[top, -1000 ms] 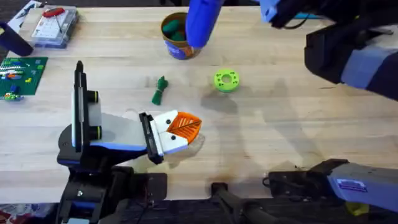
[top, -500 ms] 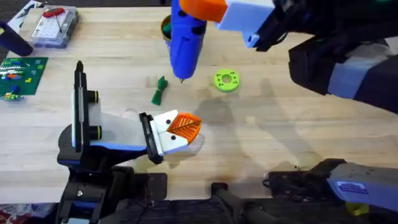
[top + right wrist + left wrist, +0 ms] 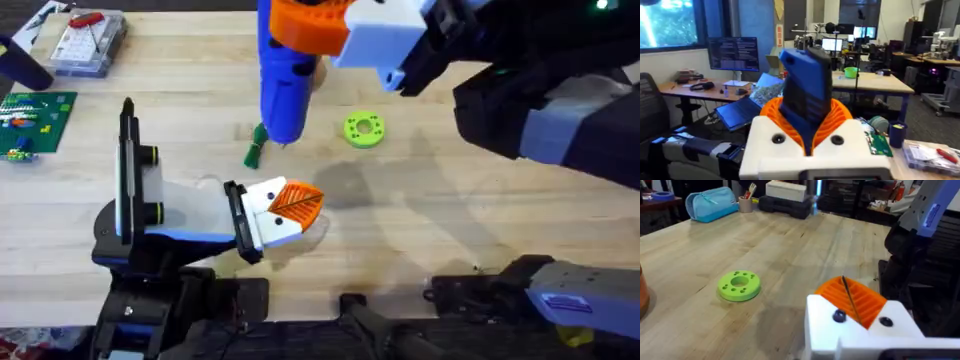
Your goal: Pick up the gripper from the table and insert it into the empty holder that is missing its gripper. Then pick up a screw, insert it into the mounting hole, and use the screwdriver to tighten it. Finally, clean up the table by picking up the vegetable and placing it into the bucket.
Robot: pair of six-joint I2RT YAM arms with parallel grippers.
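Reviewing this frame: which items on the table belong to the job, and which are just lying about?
Job:
screwdriver, held in the right gripper
vegetable

Lying about:
green disc
clear parts box
green toy-brick baseplate

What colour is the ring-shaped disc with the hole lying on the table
Bright light green; the disc shows best in the left wrist view, lying flat on the wooden table.

The light is bright and even, and it comes from above. On the worktop (image 3: 450, 215) the shadows are soft and grey, without hard edges. The screwdriver (image 3: 285, 85) and the right claw (image 3: 312, 25) are close under the overhead camera, so they look large and blurred. In the right wrist view a window glares.
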